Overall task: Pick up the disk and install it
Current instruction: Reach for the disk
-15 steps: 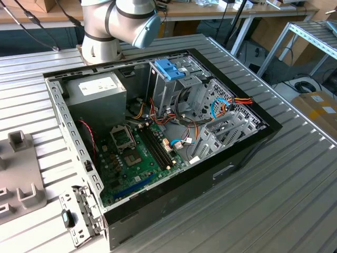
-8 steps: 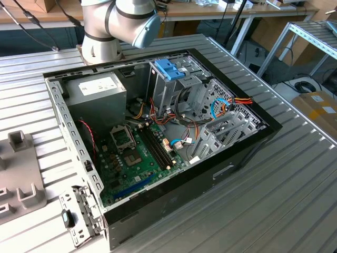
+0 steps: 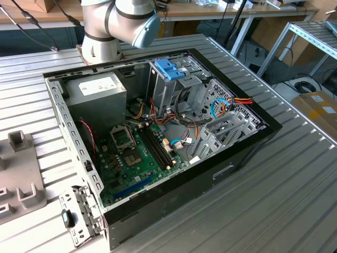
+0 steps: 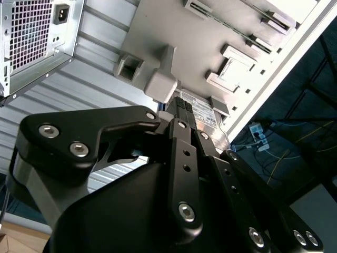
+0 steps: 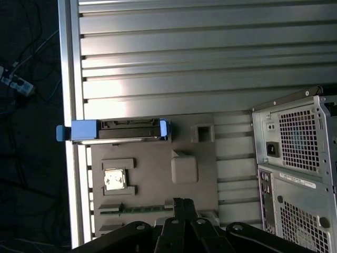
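The black metal claw (image 5: 182,203) hangs closed, tips together, holding nothing. Ahead of it and well apart, the flat silver-grey disk in its light-blue plastic frame (image 5: 117,130) stands on edge at the far rim of the grey fixture plate (image 5: 152,174). Its long axis runs crosswise to the claw, and one blue end reaches the edge of the ribbed aluminium surface (image 5: 200,58). In the second wrist view its white label (image 4: 204,113) carries print too small to read

A ribbed aluminium table (image 3: 295,200) spreads across the exterior view under even, bright light. At twelve o'clock a wooden workbench (image 3: 210,11) runs along the back. At two o'clock stands a metal rack (image 3: 316,37), and toward three o'clock lie dark cables (image 3: 303,84) and a cardboard box (image 3: 318,108).
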You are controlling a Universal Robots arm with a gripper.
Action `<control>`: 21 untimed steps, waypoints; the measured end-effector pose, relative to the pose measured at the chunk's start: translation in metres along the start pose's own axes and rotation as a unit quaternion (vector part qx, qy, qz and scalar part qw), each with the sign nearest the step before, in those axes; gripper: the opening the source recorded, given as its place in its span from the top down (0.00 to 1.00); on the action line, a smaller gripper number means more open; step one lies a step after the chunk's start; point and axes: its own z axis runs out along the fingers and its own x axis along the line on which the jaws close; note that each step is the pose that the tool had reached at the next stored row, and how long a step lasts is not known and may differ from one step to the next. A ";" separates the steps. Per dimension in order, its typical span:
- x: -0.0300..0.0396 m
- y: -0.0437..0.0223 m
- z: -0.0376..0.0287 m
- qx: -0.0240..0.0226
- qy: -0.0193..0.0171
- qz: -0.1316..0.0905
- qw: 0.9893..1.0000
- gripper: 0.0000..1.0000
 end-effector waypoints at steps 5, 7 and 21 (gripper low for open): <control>0.0023 -0.0002 -0.0001 0.000 0.000 0.000 1.000 0.90; 0.0035 -0.0003 -0.0001 0.000 0.000 0.000 1.000 0.90; 0.0104 -0.0008 -0.0003 0.000 0.000 0.000 1.000 0.90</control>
